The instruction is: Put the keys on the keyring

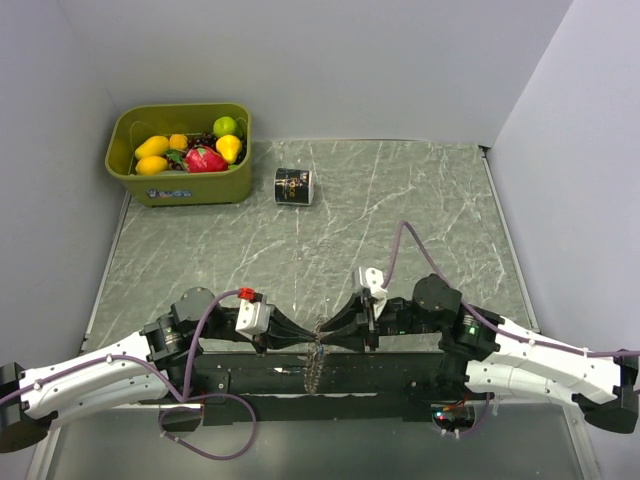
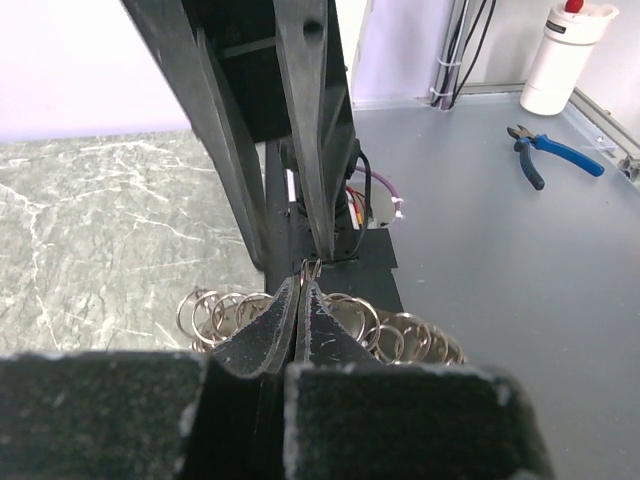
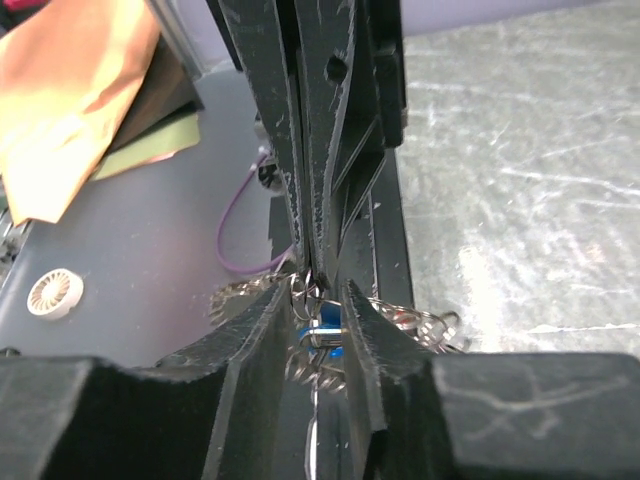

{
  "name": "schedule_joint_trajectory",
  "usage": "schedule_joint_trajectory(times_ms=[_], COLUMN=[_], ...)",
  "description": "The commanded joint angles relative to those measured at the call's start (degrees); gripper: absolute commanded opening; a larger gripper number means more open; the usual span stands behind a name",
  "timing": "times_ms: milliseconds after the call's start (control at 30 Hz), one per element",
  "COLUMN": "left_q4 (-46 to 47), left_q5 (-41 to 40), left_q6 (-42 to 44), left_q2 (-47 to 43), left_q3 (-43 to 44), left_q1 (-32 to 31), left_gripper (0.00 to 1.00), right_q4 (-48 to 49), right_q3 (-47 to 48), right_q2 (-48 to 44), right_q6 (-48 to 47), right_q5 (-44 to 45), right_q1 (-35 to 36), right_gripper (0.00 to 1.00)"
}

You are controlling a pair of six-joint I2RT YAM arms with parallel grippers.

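Observation:
Both grippers meet tip to tip over the black base bar at the table's near edge. My left gripper [image 1: 305, 341] [image 2: 303, 285] is shut on a thin wire loop of the keyring [image 2: 312, 266]. The keyring's bunch of silver rings and keys hangs below the tips [image 1: 316, 370] and spreads behind my left fingers [image 2: 215, 310]. My right gripper [image 1: 331, 336] [image 3: 320, 292] is part open around a blue-headed key [image 3: 328, 322], whose metal part spans the gap between the fingers. Silver rings [image 3: 420, 322] lie tangled around it. How the key and ring join is hidden.
A green bin [image 1: 180, 192] of toy fruit stands at the back left, with a small black labelled can [image 1: 294, 186] beside it. Beyond the table's near edge lie blue pliers [image 2: 560, 152], a white bottle [image 2: 565, 50] and an orange sheet [image 3: 70, 90].

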Motion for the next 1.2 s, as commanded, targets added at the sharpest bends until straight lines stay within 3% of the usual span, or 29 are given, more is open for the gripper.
schedule_joint_trajectory(times_ms=[0,267,767,1033,1133,1167], left_q4=[3.22,3.21,1.81,2.25,2.42,2.42], left_q5=[-0.67,-0.85,-1.37,-1.29,-1.02,-0.85], left_q6=[0.17,0.08,1.23,0.96,0.79,0.79], left_q2=[-1.60,-1.34,-0.64,-0.73,-0.38,-0.37], left_q3=[2.80,3.15,4.47,4.56,4.65,4.65], left_q1=[-0.35,-0.35,-0.35,-0.35,-0.35,-0.35], left_gripper=[0.01,0.01,0.01,0.01,0.01,0.01], right_q4=[2.27,2.35,2.71,2.71,3.06,3.14], right_q3=[0.25,-0.10,-1.42,-1.51,-1.42,-1.42], right_q2=[-3.03,-1.89,-1.10,-0.57,-0.40,-0.31], right_q6=[0.71,1.58,2.46,2.81,2.99,3.08], right_q5=[2.42,1.72,1.81,2.24,2.77,2.77], right_q1=[-0.32,-0.23,-0.23,-0.23,-0.23,-0.15], right_gripper=[0.35,0.33,0.37,0.30,0.23,0.16])
